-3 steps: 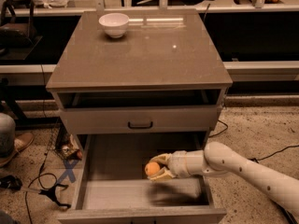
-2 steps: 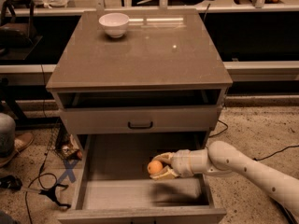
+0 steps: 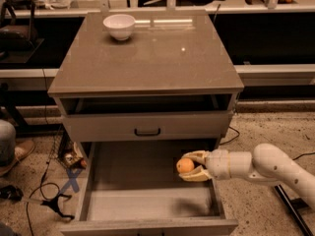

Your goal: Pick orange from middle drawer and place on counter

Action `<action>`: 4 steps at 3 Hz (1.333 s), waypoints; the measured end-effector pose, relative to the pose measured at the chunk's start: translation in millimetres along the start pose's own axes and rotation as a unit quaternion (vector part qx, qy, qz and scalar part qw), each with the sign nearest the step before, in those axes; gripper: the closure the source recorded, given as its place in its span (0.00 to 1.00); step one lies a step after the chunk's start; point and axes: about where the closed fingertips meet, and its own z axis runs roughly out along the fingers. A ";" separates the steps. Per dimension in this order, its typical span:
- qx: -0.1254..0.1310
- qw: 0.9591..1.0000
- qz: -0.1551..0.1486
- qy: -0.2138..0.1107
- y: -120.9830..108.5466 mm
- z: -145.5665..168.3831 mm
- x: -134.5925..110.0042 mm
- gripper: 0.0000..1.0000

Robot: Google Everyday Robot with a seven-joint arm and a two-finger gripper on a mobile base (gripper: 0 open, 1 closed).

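The orange (image 3: 185, 165) is a small round fruit held between the pale fingers of my gripper (image 3: 193, 166), above the right side of the open middle drawer (image 3: 147, 200). My white arm reaches in from the right. The gripper is shut on the orange and holds it clear of the drawer's pale grey floor, where it casts a shadow. The counter (image 3: 147, 58) is the glossy grey-brown top of the cabinet, above and behind the gripper.
A white bowl (image 3: 119, 26) stands at the counter's back left. A shallow drawer front with a black handle (image 3: 147, 131) sits just above the open drawer. Cables and clutter (image 3: 54, 200) lie on the floor at the left.
The gripper with the orange has risen and moved a little to the right above the drawer floor.
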 end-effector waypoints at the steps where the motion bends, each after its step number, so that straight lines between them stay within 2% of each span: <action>1: 0.028 0.999 -0.017 0.016 -16.8 -49.8 -22.9 1.00; 2: 0.028 0.999 -0.017 0.015 -16.8 -49.8 -22.9 1.00; 3: 0.041 0.999 -0.016 0.011 -29.4 -73.5 -41.3 1.00; 4: 0.060 0.998 -0.021 0.021 -46.4 -118.0 -72.7 1.00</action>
